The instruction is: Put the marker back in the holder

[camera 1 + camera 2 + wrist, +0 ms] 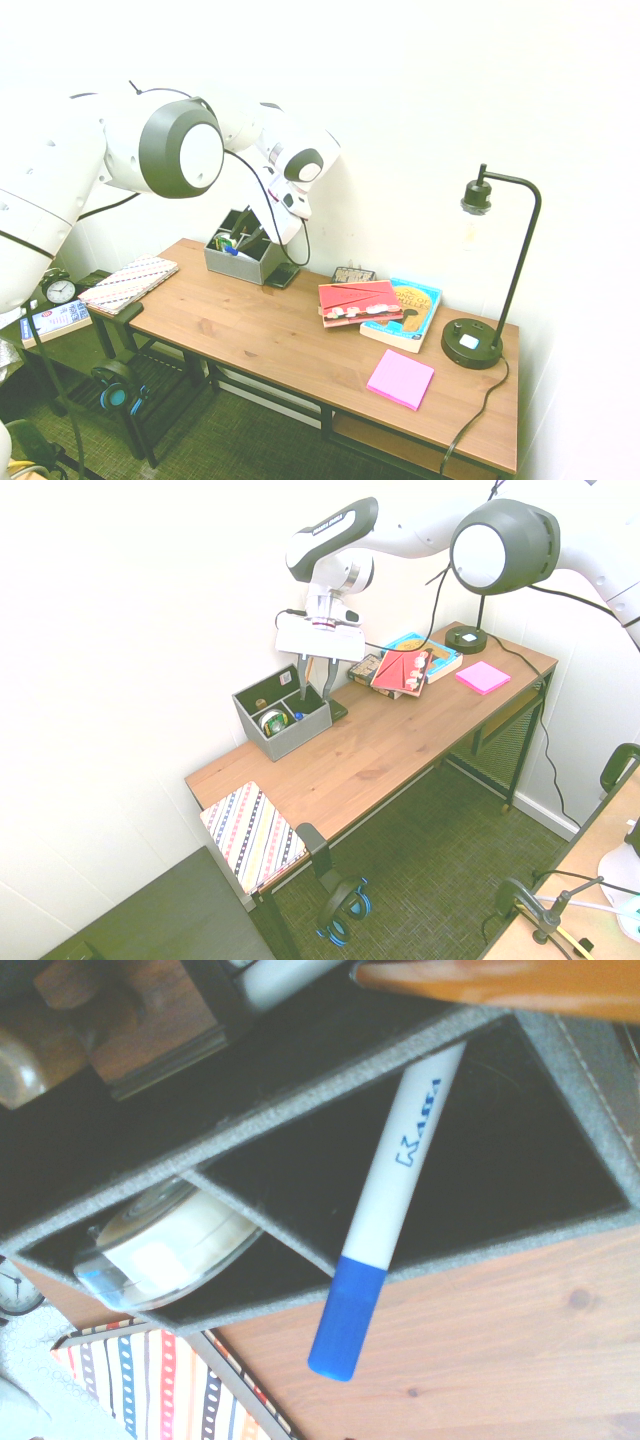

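One slim white marker with blue cap [382, 1200] standing tilted in a front compartment of grey rectangular felt holder [281, 718], directly beneath spread, empty two-finger gripper [317, 676], cap uppermost.
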